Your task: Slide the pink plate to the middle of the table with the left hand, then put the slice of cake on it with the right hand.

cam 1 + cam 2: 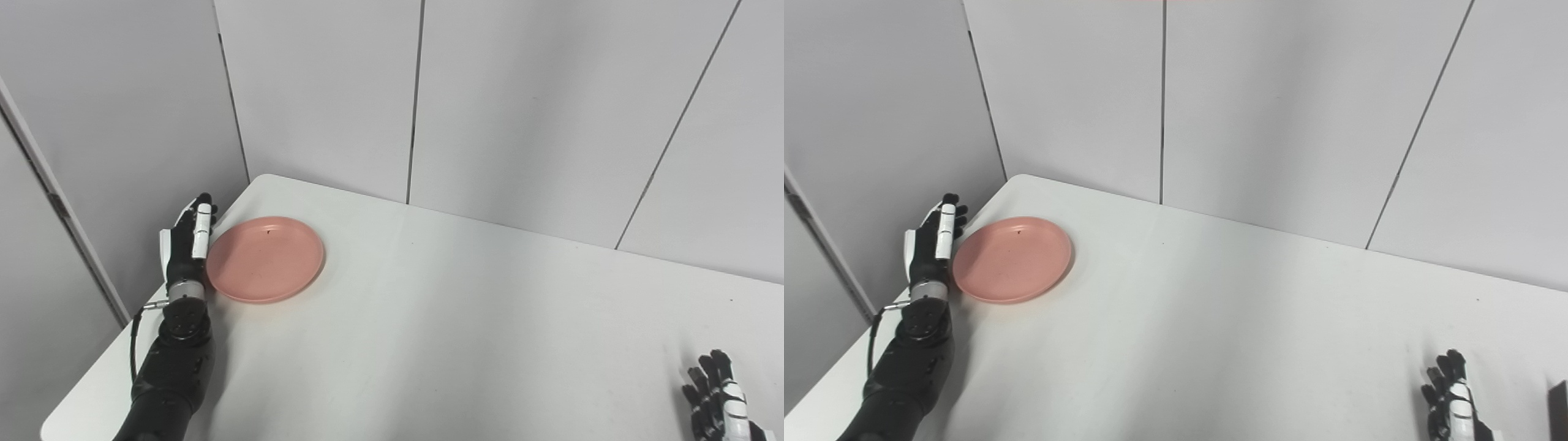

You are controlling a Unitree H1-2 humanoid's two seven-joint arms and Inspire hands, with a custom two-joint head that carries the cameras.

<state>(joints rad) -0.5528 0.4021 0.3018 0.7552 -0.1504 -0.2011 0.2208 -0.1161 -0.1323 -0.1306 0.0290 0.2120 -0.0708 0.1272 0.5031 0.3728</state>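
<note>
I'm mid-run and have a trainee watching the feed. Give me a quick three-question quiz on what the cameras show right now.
1. True or false: the pink plate already sits at the middle of the table.
2. Which side of the plate is the left hand on? A) its left rim B) its right rim C) above its centre
3. Fill in: the right hand holds ____.

Key
1. False: it lies near the table's far left corner.
2. A: the hand stands edge-on beside the left rim, fingers straight.
3. Nothing: it waits open at the lower right, and no cake can be made out in either view.
</note>
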